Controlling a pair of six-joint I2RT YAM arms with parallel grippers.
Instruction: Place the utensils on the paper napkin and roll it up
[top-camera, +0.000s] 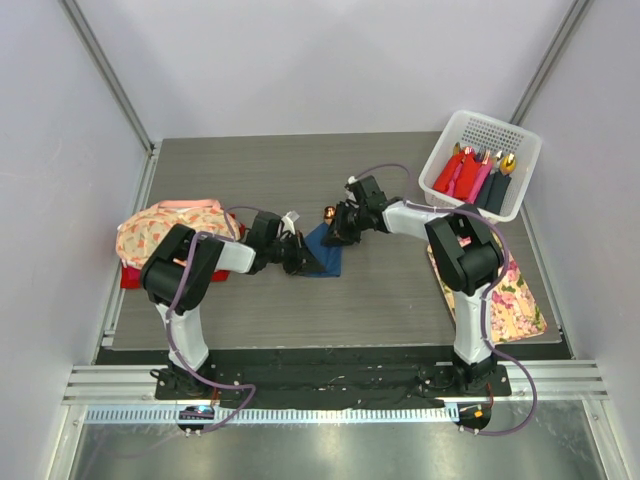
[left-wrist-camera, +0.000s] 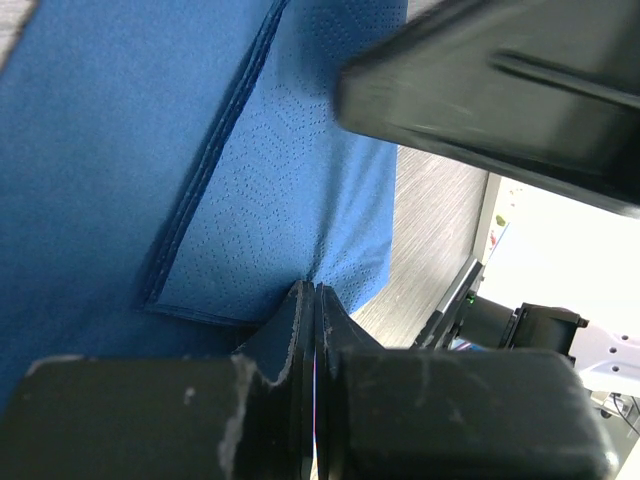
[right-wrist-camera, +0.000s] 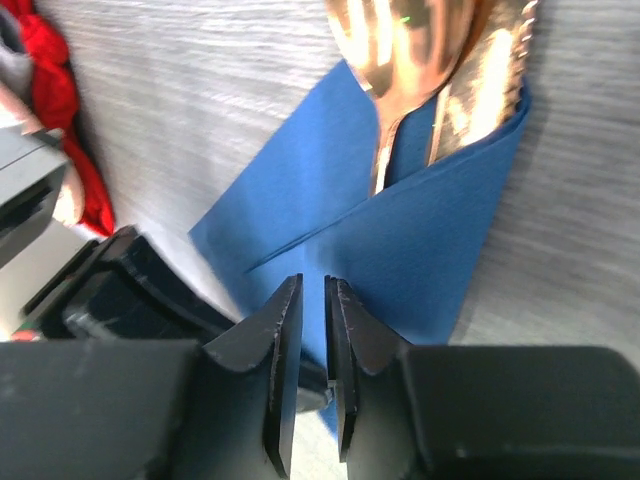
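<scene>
Rolling | blue paper napkin (top-camera: 324, 252) lying mid-table, folding over copper spoon (right-wrist-camera: 400, 40) and utensils | left gripper (left-wrist-camera: 312, 300) pressed together, pinning near-left corner | right gripper (right-wrist-camera: 312, 300) part open, moving above the fold.

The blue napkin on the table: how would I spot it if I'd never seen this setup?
Look at the middle of the grey table, between the two gripper tips. The blue napkin lies there, folded over copper cutlery. It is plain dark blue, unlike the floral cloths at either side.
</scene>
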